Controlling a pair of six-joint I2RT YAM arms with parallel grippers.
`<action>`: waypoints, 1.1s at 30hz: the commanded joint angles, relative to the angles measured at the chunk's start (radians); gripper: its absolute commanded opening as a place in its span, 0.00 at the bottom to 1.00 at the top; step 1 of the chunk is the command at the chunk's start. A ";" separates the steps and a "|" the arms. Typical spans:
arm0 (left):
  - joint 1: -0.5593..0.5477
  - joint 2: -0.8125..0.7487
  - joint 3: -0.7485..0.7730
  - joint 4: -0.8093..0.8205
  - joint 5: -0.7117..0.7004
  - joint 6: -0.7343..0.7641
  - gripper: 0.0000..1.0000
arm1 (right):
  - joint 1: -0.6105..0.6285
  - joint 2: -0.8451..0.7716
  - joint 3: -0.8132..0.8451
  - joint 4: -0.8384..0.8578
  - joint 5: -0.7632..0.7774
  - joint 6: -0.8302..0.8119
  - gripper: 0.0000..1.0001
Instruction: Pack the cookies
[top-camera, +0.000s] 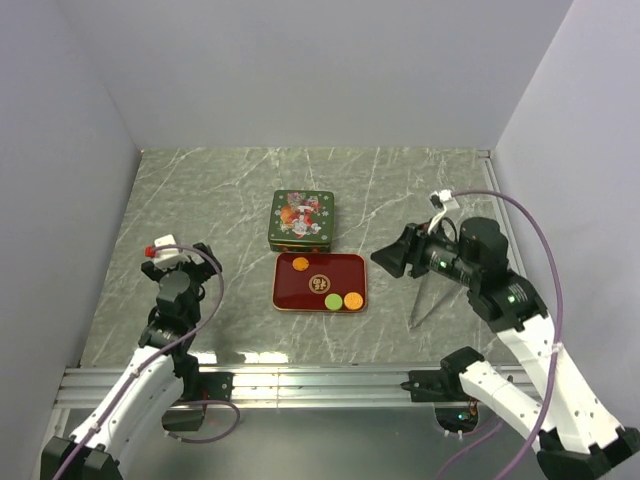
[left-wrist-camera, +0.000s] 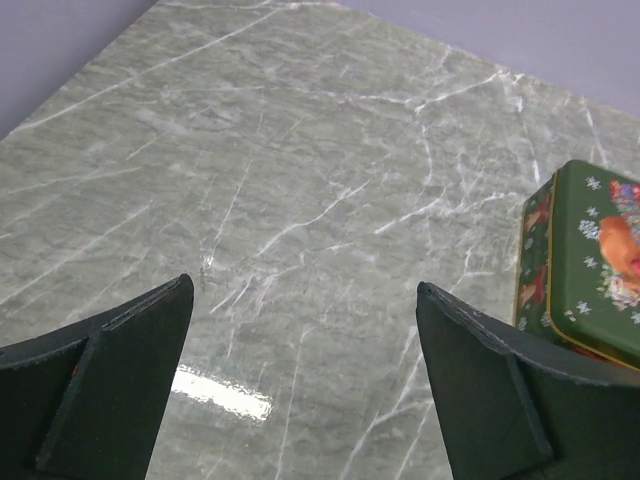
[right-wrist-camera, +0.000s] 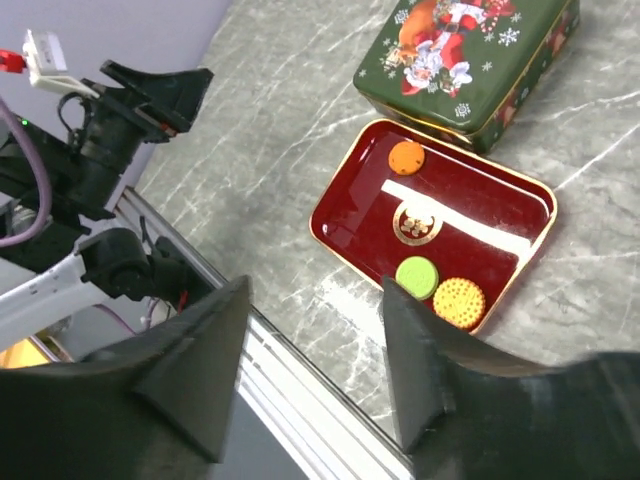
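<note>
Three cookies lie in the red tray (top-camera: 345, 266): an orange one (top-camera: 300, 264) at its far left, a light green one (top-camera: 333, 300) and a dotted orange-tan one (top-camera: 351, 299) at its near right. The right wrist view shows the orange cookie (right-wrist-camera: 406, 157), the green cookie (right-wrist-camera: 417, 276) and the dotted cookie (right-wrist-camera: 459, 301) in the tray (right-wrist-camera: 340, 215). My right gripper (top-camera: 386, 258) (right-wrist-camera: 315, 290) hangs open and empty, just right of the tray. My left gripper (top-camera: 205, 258) (left-wrist-camera: 305, 290) stands wide open over bare table, left of the tray.
A green Christmas tin (top-camera: 301, 220) (left-wrist-camera: 590, 260) (right-wrist-camera: 470, 60) sits directly behind the tray. A gold round emblem (right-wrist-camera: 417, 224) is printed at the tray's middle. The metal rail (top-camera: 300, 382) runs along the near table edge. Grey walls close three sides.
</note>
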 joint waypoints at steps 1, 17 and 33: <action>0.004 0.030 -0.041 0.208 -0.024 0.027 0.99 | 0.006 -0.090 -0.021 0.080 0.065 -0.030 0.67; 0.039 0.622 -0.014 0.801 -0.028 0.112 0.99 | 0.007 -0.312 -0.334 0.255 0.363 -0.135 0.97; 0.177 0.883 0.075 0.958 0.244 0.196 0.99 | -0.019 -0.067 -0.632 0.802 0.742 -0.357 0.99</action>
